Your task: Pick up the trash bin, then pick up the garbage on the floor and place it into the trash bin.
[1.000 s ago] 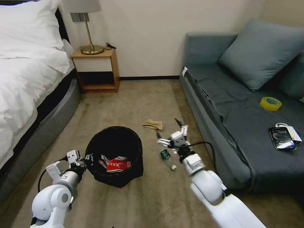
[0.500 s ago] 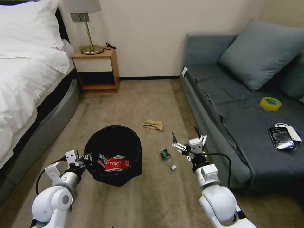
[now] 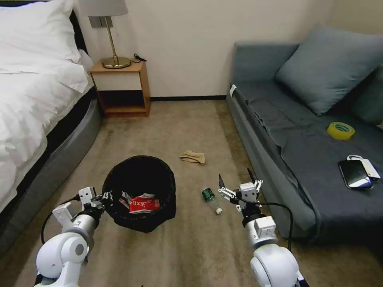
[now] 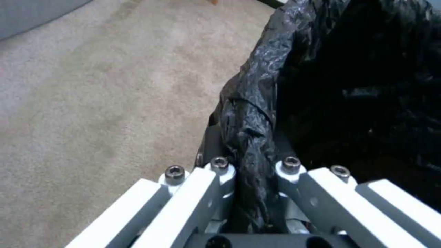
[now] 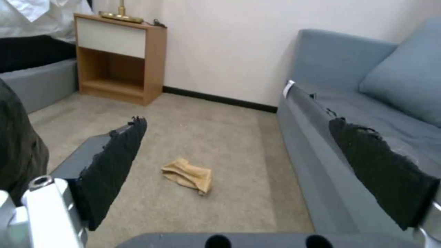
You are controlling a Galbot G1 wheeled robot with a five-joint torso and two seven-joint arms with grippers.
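Carpet runs between a bed and a grey sofa point(image 3: 287, 131) in your head view. Your left gripper point(image 3: 104, 198) is clamped on the left rim of the trash bin point(image 3: 139, 191), which already holds a red-and-white wrapper point(image 3: 141, 204). Your right gripper point(image 3: 235, 181) hangs with fingers spread, just beside the green bottle point(image 3: 210, 198); the tan paper point(image 3: 193, 156) lies farther off.

From the left wrist, the fingers pinch a fold of the black liner point(image 4: 250, 144).

From the right wrist, the open pads point(image 5: 115, 162) frame the tan paper point(image 5: 188, 174).

You look mid-collection: next, I judge, you must lower onto one piece without tipping the bin.
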